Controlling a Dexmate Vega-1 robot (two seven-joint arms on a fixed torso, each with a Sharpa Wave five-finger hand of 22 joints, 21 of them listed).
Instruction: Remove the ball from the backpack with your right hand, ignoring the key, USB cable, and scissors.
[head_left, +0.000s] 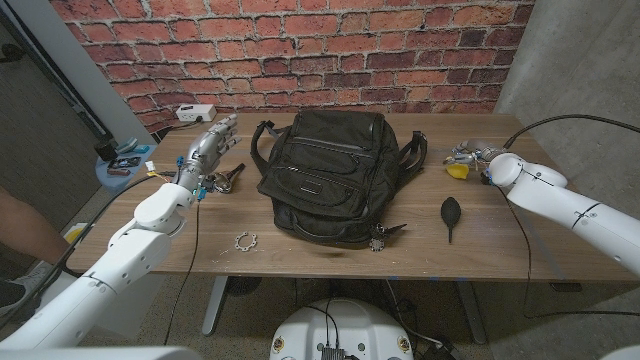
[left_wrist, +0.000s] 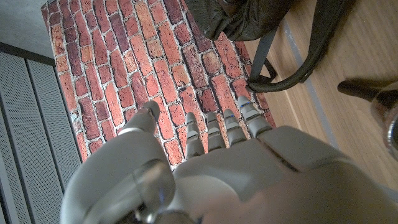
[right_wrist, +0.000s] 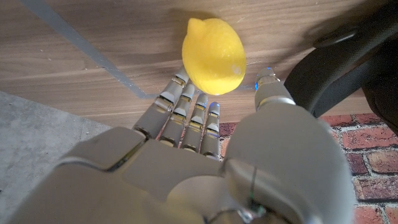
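We noted the right robot hand (right_wrist: 205, 162) with fingers apart, empty, just beside a yellow lemon-shaped ball (right_wrist: 214, 56) on the tabletop (head_left: 500, 240), right of the backpack (head_left: 330, 175); a careless nudge could roll it away; the left robot hand (head_left: 205, 150) stood empty.

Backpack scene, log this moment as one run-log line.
backpack: closed, mid-table | right robot hand: by yellow lemon, grip unclear | left robot hand: open, beside backpack | ball: unseen
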